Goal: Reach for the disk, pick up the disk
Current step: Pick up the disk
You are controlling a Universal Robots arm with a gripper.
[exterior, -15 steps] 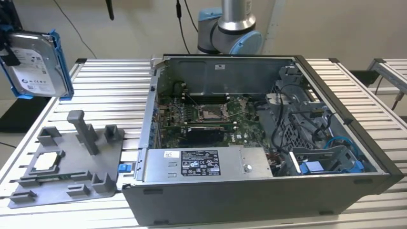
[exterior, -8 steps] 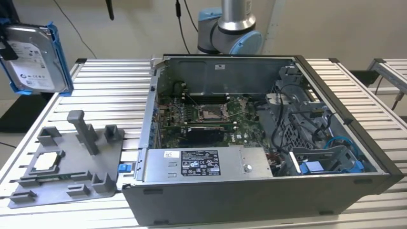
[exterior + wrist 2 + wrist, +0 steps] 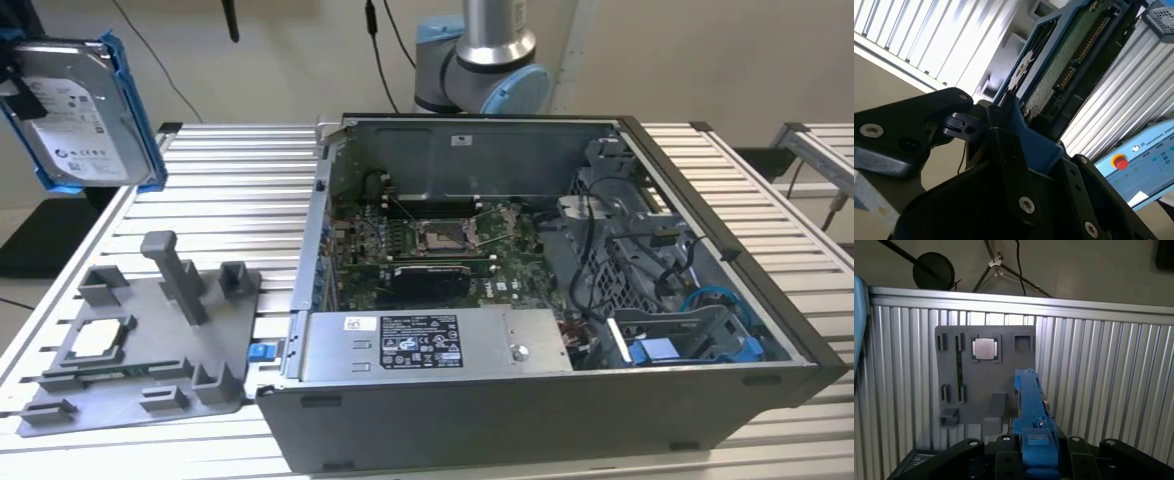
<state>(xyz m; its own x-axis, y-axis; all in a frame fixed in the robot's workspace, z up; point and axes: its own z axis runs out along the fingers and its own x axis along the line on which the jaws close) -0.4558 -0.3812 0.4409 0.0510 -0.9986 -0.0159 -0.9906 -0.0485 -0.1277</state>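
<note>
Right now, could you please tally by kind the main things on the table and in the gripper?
Disk: 1, held in the gripper
Processor chip: 1
Grey fixture: 1
Computer case: 1
Total: 4

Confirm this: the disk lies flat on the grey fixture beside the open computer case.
Wrong. The disk is up in the air, clamped in the gripper, not lying on the grey fixture beside the open computer case; the exterior view shows it.
</note>
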